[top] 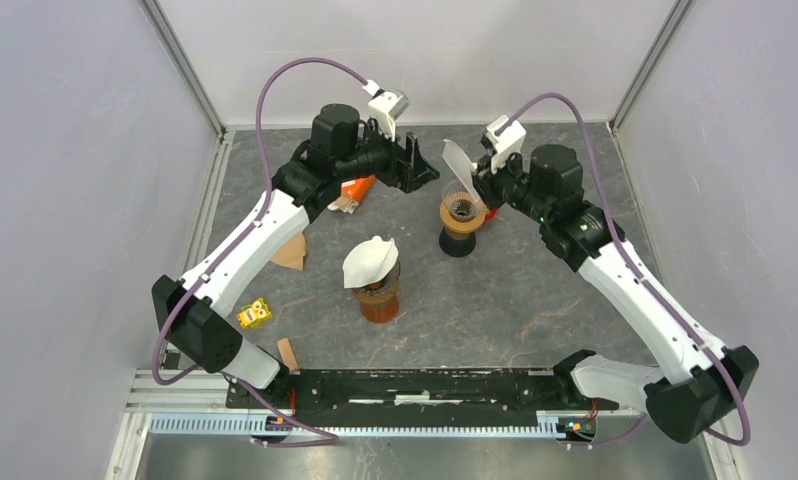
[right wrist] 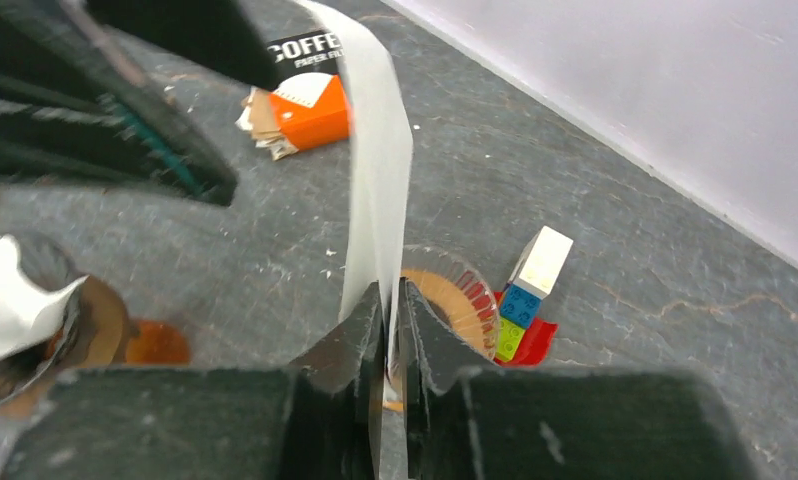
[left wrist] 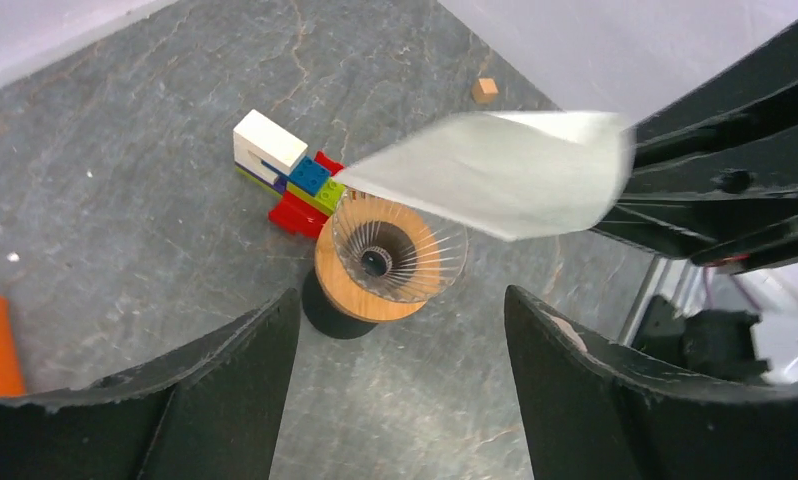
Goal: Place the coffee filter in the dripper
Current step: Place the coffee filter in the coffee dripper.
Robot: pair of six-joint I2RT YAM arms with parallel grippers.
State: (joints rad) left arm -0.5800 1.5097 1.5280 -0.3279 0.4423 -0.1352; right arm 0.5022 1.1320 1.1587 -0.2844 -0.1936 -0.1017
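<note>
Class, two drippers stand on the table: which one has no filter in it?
The far dripper, beside the toy bricks: its cone is bare. The near dripper already holds a white filter.

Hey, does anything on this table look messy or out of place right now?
Yes. The white filter on the near amber dripper sits crumpled and lopsided. The orange filter box at the back looks torn open. Toy bricks lie beside the other dripper, unrelated to coffee.
</note>
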